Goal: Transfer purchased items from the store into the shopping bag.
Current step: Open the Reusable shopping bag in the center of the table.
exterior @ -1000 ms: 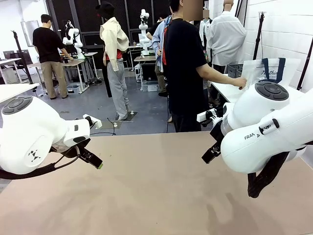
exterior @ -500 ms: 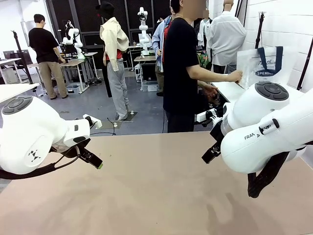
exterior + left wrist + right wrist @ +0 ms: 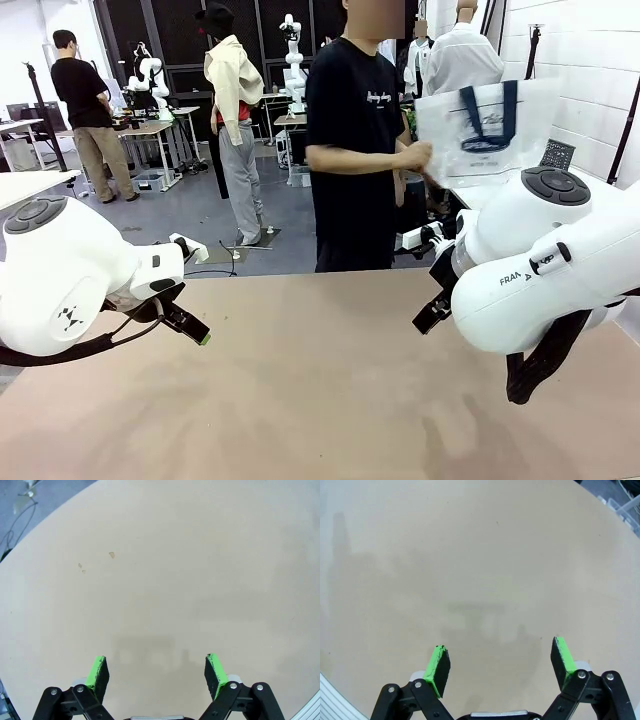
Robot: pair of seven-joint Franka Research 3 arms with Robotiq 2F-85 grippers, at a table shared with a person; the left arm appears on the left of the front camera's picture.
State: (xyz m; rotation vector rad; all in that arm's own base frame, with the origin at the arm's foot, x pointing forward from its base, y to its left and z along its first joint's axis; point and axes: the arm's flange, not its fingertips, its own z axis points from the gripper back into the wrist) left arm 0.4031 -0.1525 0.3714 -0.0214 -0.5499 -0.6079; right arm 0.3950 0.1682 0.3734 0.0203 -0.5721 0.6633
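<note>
The left end effector [image 3: 156, 661] and right end effector [image 3: 500, 652] gape empty over the brown bench [image 3: 320, 400]. The person's hand [image 3: 415, 157] holds the translucent whitish plastic shopping bag [image 3: 488, 130] far right; limp, it may collapse shut when put down

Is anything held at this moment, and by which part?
Left gripper and right gripper are open, empty. The person's hand holds the shopping bag by its side edge.
</note>
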